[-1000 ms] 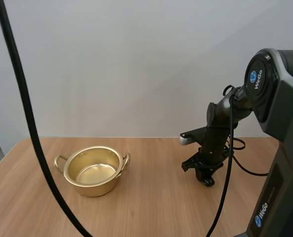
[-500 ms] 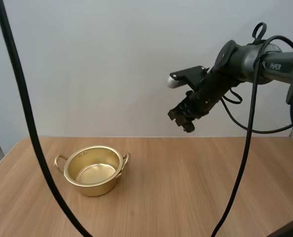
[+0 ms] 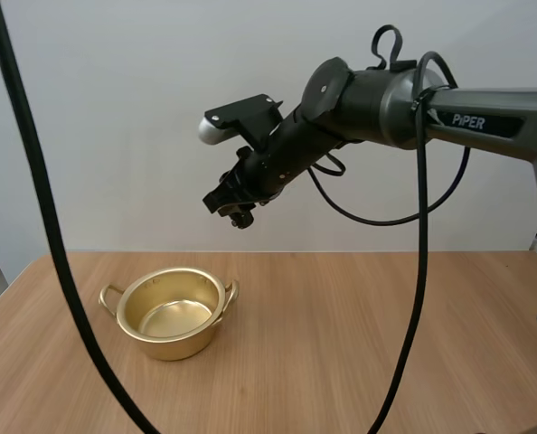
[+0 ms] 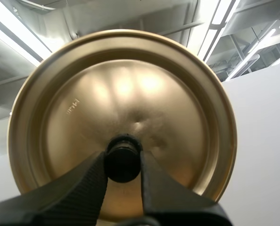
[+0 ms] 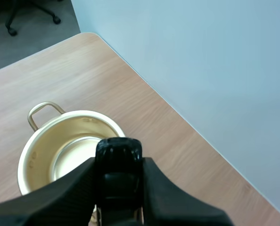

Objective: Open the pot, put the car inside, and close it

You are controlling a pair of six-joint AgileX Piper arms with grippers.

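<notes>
A gold pot (image 3: 170, 312) stands uncovered on the wooden table (image 3: 341, 344), left of centre, and its inside looks bare. High above it and a little to the right, my right gripper (image 3: 235, 206) is shut on a small black toy car (image 3: 241, 216). The right wrist view has the car (image 5: 118, 169) pinched between the fingers, with the pot (image 5: 64, 150) below it. My left gripper (image 4: 123, 181) is shut on the black knob (image 4: 123, 158) of the gold lid (image 4: 122, 120), and I see the lid's upper side.
The table's back edge meets a plain pale wall. To the right of the pot the tabletop is bare wood. The right arm (image 3: 404, 95) reaches in from the right, high over the table.
My right arm has lifted from low over the table's right side and swung up and left. It now holds the car high above the pot. The pot has not moved.
</notes>
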